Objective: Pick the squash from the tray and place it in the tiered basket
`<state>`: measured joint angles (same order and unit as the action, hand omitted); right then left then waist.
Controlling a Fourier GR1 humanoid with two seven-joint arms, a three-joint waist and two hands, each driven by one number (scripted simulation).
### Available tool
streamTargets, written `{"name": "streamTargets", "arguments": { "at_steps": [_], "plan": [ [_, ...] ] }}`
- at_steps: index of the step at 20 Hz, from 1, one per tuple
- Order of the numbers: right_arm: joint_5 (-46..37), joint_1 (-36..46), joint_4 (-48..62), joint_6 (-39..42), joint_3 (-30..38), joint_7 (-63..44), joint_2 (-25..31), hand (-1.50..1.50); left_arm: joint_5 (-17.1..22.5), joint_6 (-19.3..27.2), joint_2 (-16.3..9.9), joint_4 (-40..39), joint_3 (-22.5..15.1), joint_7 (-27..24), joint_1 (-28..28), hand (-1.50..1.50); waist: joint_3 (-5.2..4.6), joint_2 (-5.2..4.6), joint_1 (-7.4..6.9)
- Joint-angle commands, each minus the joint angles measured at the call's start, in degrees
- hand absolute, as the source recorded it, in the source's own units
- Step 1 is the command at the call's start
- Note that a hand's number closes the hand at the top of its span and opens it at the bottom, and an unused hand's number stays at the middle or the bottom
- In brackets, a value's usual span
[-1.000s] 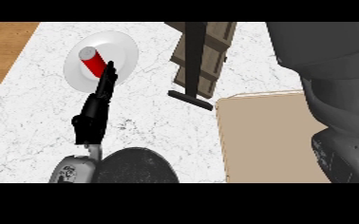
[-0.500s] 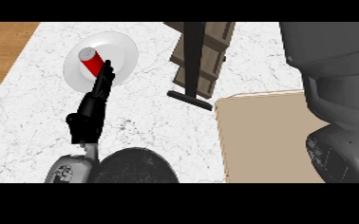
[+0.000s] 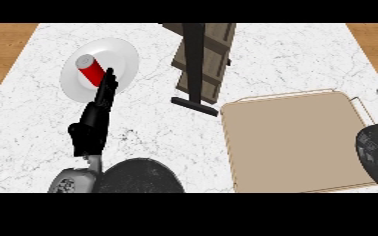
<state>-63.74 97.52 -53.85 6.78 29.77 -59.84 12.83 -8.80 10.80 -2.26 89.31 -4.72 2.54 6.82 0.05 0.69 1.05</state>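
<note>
Lost the right forearm from over the tray (image 3: 295,145) since a second ago; right hand out of view now. Left hand (image 3: 94,122) unchanged: open, straight fingers, tips over the plate (image 3: 122,55) rim beside the red can (image 3: 91,71), holding nothing. No squash visible on tray or in tiered basket (image 3: 210,55). Risk: nudging the can off the plate. Basket's black post between left hand and tray.

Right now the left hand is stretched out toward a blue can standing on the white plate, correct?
Not quite: the can is red with a grey end, not blue. The head view shows it standing on the white plate, with the left hand stretched out toward it, fingers straight.
</note>
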Motion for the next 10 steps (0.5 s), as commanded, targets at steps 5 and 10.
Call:
{"name": "streamTargets", "arguments": {
  "at_steps": [5, 10],
  "plan": [
    [7.11, -10.11, -21.65, 10.22, 6.47, -4.3, 5.73, -1.5, -0.06, -0.3, -1.91, 3.36, 1.13, 2.92, -0.97, 0.0, 0.19, 1.12, 2.15],
    [14.71, -20.4, -36.38, 18.56, 11.74, -1.76, 6.69, -1.5, 0.61, -0.11, -1.32, 2.73, 1.48, 0.29, -3.47, 0.0, 0.22, 1.26, 3.18]
  ]
}}
